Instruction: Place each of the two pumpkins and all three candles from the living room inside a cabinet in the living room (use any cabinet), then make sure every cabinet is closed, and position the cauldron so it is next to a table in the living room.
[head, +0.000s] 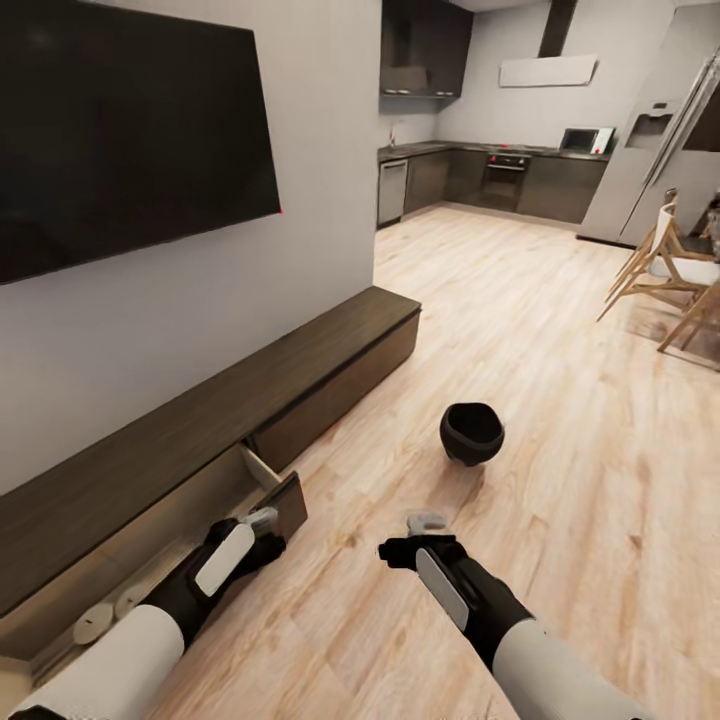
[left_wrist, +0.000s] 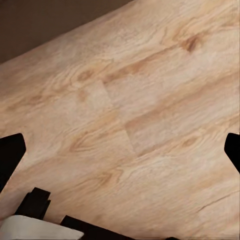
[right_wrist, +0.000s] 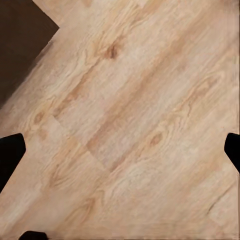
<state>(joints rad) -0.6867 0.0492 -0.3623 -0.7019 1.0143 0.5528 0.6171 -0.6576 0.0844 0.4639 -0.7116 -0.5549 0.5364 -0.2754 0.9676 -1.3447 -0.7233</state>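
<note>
The long dark-brown cabinet (head: 250, 390) runs along the wall under the TV. Its near drawer (head: 285, 503) is pulled open, showing a pale interior. Two candles (head: 93, 626) (head: 130, 601) lie inside it, beside my left forearm. The black cauldron (head: 471, 432) sits on the wood floor, ahead of my right gripper. My left gripper (head: 262, 520) hovers open just by the drawer front, with its fingertips (left_wrist: 10, 155) wide apart over bare floor. Level with it, my right gripper (head: 425, 522) is also open, with its fingertips (right_wrist: 232, 150) spread and nothing between them. The pumpkins are out of view.
A large black TV (head: 120, 130) hangs on the wall above the cabinet. Open wood floor stretches ahead to the grey kitchen cabinets (head: 480, 180). A fridge (head: 650, 150) and wooden chairs (head: 670, 265) stand at the right.
</note>
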